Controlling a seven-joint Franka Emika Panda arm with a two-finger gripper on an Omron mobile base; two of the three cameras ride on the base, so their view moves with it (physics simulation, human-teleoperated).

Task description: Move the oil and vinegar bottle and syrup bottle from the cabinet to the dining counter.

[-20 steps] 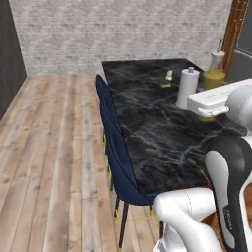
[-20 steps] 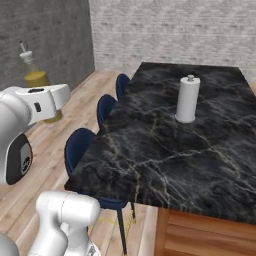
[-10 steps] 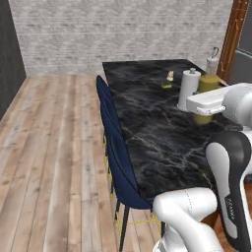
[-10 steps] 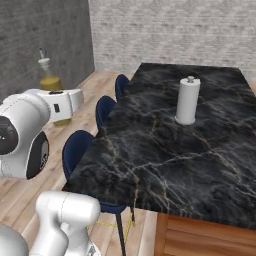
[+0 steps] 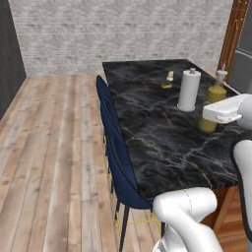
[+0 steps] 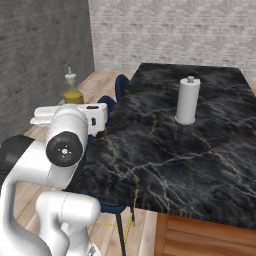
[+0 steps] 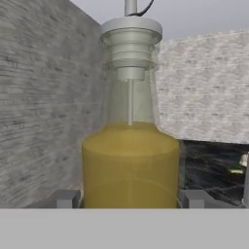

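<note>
My gripper (image 7: 129, 199) is shut on the oil and vinegar bottle (image 7: 130, 160), a glass bottle of yellow-green liquid with a grey stopper, its fingertips (image 7: 65, 198) pressed on either side of the body. In the left base view the upright bottle (image 5: 212, 106) stands in the white hand, seen against the dining counter (image 5: 147, 113). From the right base camera the bottle (image 6: 73, 90) hangs off the stool side of the black marble counter (image 6: 200, 150), above its level. The syrup bottle and the cabinet are out of view.
A white paper-towel roll (image 5: 189, 89) (image 6: 186, 100) stands upright on the counter, with small yellow items (image 5: 167, 84) beyond it. Blue stools (image 5: 115, 147) (image 6: 122, 82) line the counter's long side. Wood floor and grey brick walls lie beyond.
The arm has swung with the bottle in its grip, lower in the left base view and rightward toward the counter in the right base view. The counter and roll have stayed put.
</note>
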